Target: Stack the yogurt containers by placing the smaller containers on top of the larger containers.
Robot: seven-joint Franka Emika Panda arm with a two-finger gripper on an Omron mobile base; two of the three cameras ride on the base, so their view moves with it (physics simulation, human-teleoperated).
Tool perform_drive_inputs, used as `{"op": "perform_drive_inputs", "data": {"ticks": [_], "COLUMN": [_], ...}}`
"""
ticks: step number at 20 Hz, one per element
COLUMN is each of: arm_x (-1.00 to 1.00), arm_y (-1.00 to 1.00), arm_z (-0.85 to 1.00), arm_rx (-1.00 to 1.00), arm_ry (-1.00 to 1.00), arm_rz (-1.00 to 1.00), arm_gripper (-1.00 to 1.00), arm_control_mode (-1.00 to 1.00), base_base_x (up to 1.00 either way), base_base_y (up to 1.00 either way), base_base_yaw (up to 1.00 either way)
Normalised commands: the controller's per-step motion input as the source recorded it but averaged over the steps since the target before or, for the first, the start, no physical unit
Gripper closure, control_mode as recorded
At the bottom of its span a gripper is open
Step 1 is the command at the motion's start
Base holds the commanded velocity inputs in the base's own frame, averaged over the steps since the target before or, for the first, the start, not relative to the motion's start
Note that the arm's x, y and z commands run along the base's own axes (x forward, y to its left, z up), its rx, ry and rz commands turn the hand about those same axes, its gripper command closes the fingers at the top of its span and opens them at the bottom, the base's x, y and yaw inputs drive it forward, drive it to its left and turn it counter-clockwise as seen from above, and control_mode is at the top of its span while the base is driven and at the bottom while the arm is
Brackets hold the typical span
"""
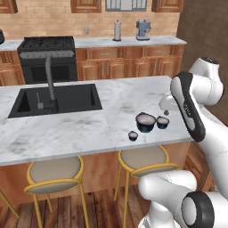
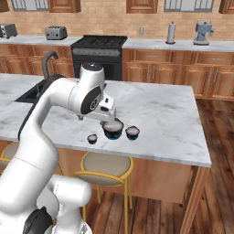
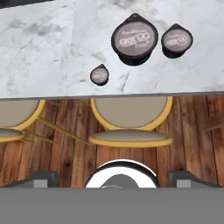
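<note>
Three yogurt containers near the worktop's [image 1: 67,129] front edge, none stacked.
Open, empty gripper [image 2: 109,119] hovers short of large tub [image 3: 134,39]; small cups [image 3: 176,41] [image 3: 99,75] flank it; stools [image 3: 130,127] below, sink [image 1: 55,99] well apart.

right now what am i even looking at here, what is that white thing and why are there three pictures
The white thing is a robot arm on a driving base, in a computer-rendered kitchen. Two pictures come from cameras on the base, behind the arm to its left and right. The third comes from a camera on its hand, looking down along the gripper, whose jaws stand open and hold nothing. On the marble island counter sit three yogurt containers: one big tub, one small cup right beside it, and a tinier cup apart, near the counter's edge. None is stacked yet. Stools stand below.
</note>
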Motion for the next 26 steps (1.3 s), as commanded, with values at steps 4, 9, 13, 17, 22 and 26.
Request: {"op": "perform_drive_inputs", "data": {"ticks": [4, 9, 13, 17, 22, 26], "arm_x": [-0.07, 0.0, 0.0, 0.0, 0.0, 0.01], "arm_y": [-0.41, -0.39, -0.38, -0.31, -0.21, -0.09], "arm_z": [-0.05, 0.0, 0.0, -0.04, -0.14, -0.2], "arm_rx": [0.18, 0.19, 0.2, 0.2, 0.13, 0.09], "arm_ry": [-0.02, 0.0, 0.0, 0.0, 0.0, 0.0], "arm_rz": [0.0, 0.0, 0.0, 0.0, 0.0, 0.0], "arm_gripper": [-1.0, -1.0, -1.0, -1.0, -1.0, -1.0], "arm_control_mode": [-1.0, -1.0, -1.0, -1.0, -1.0, -1.0], "base_base_x": [0.0, 0.0, 0.0, 0.0, 0.0, 0.0], "base_base_y": [0.0, 0.0, 0.0, 0.0, 0.0, 0.0], "base_base_yaw": [0.0, 0.0, 0.0, 0.0, 0.0, 0.0]}}
